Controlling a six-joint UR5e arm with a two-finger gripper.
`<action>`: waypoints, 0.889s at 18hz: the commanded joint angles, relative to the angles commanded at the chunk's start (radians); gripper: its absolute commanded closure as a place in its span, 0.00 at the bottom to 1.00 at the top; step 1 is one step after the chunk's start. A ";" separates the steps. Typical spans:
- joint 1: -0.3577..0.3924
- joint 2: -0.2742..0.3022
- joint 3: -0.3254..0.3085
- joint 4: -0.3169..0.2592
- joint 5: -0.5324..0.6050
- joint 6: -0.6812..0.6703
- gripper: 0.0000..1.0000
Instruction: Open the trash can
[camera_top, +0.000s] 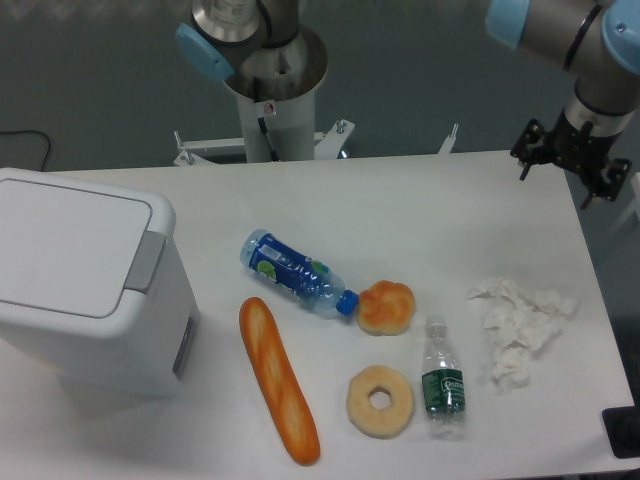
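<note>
Trash can (85, 285) stands lid-down at the table's left edge, grey push tab (147, 262) facing right toward the gripper (572, 178), which hangs empty, fingers spread, well apart across the far right corner.

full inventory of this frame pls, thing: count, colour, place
trash can: 1, white with grey push tab, lid shut, left edge of table
blue-label bottle: 1, clear with blue cap, lying on its side, table centre
green-label bottle: 1, clear, lying down, front right
baguette: 1, orange-brown, front centre, right of the trash can
round bun: 1, orange, at the blue-label bottle's cap
doughnut: 1, pale tan, front, left of the green-label bottle
crumpled tissue: 1 pile, white, right side
table: 1, white
gripper: 1, black, above the table's far right corner; jaws open
</note>
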 joint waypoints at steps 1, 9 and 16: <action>0.000 0.000 0.000 0.000 0.000 0.003 0.00; -0.002 0.014 -0.061 0.069 -0.087 -0.018 0.00; 0.005 0.067 -0.124 0.207 -0.107 -0.214 0.00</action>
